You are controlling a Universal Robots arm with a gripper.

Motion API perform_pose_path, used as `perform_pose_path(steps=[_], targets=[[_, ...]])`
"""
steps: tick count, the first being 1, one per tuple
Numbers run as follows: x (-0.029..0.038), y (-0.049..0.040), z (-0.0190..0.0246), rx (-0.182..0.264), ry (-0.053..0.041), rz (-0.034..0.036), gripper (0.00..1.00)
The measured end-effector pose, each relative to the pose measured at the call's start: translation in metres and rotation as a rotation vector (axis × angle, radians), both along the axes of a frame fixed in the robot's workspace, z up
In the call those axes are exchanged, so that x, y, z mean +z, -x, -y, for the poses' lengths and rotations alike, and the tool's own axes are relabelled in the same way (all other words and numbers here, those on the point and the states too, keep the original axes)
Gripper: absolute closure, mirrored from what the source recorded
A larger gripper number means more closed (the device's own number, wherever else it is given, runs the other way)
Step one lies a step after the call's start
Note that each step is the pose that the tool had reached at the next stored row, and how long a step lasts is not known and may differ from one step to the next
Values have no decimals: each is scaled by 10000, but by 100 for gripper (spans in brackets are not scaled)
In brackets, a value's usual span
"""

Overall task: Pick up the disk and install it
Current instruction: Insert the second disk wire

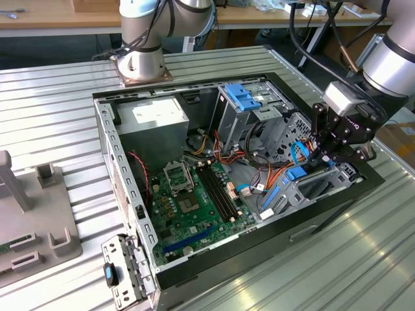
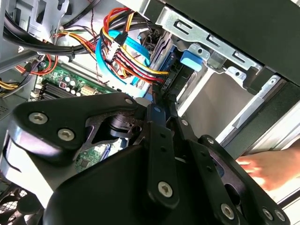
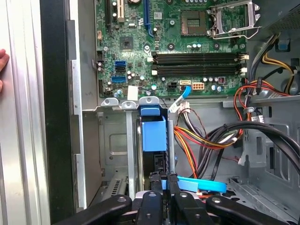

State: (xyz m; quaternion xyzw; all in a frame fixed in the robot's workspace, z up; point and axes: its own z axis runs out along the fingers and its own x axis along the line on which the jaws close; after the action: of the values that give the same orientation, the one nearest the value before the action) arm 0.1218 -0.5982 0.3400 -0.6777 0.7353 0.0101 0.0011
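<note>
The gripper [image 1: 332, 157] reaches into the open computer case [image 1: 130, 194], its fingers [image 3: 165, 185] closed on the blue-railed disk [image 3: 153, 133] standing in the drive bay.

My gripper [image 3: 160, 185] sits crowded by the cable bundle [image 3: 206, 136] beside the narrow drive cage [image 3: 126, 140] slot.

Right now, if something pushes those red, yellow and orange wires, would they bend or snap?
Probably bend: the wires hang in loose curves, so they look floppy. They are thin and bunched together, so they are likely light, and they might spring back a little.
</note>
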Motion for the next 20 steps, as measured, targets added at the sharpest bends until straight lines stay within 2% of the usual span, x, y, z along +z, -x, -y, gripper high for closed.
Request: perform_pose_path(steps=[13, 14, 15, 16, 17, 20], targets=[[-8, 0, -1, 1, -9, 1, 84], [-9, 0, 0, 0, -8, 1, 83], [-10, 0, 0, 0, -9, 1, 77], [-9, 0, 0, 0, -9, 1, 77], [-7, 0, 0, 0, -4, 0, 70], [-6, 0, 0, 1, -2, 0, 70]])
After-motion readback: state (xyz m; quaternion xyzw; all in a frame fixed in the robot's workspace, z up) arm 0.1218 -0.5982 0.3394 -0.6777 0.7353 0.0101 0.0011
